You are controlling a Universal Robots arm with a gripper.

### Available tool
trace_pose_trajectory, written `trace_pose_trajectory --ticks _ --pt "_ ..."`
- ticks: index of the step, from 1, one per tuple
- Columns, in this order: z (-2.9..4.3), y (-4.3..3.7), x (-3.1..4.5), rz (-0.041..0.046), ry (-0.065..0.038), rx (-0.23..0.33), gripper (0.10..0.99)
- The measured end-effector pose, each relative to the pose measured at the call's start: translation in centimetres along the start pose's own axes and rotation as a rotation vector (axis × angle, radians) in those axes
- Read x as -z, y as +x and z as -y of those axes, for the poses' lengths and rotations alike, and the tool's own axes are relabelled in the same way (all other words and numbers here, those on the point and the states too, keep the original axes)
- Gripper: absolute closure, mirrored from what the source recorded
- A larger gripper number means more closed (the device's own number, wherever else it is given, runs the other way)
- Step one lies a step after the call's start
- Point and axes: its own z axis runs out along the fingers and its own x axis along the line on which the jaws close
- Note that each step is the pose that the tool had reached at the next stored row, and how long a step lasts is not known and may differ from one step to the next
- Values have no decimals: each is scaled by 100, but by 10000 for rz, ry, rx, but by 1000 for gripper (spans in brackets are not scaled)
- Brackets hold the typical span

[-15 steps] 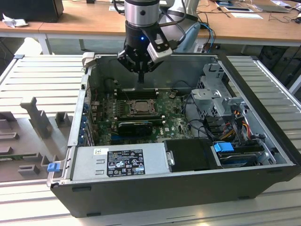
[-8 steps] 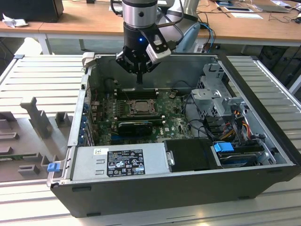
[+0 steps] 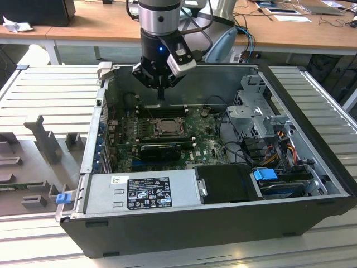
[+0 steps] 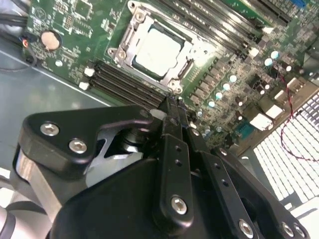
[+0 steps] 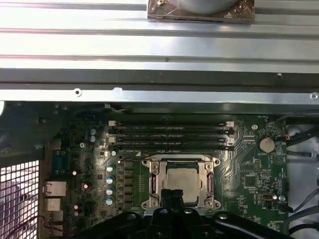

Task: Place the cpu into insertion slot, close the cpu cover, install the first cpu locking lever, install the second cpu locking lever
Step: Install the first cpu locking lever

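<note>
The cpu [image 4: 158,51] [image 5: 180,180] lies flat in the insertion slot [image 3: 157,124] on the green motherboard, its pale metal top showing. The cpu cover [image 4: 130,36] [image 5: 180,160] is down around it, framing the chip through its window. My gripper [image 3: 161,96] hangs inside the open computer case, above the far edge of the socket and apart from it. Its black fingers [image 4: 172,107] are shut together with nothing between them. In the first wrist view the fingertips [image 5: 173,196] overlap the socket's edge.
Black memory slots [image 5: 172,137] run just beyond the socket. A black card [image 3: 160,151] lies in front of it, then the power supply [image 3: 142,190]. A drive cage [image 3: 256,111] and cables stand at the exterior view's right. Case walls [image 3: 100,111] surround the board.
</note>
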Motion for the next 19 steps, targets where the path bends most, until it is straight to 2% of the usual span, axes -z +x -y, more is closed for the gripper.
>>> trace_pose_trajectory --ticks 5,9,15,16,19 --pt "0 28 -6 2 -4 1 980" --pt "1 88 -25 0 -10 -1 980" --pt "9 176 -150 -28 -11 -27 980" --pt "10 177 -159 -48 -10 -41 980" --pt "11 178 -166 -303 -30 -63 980"
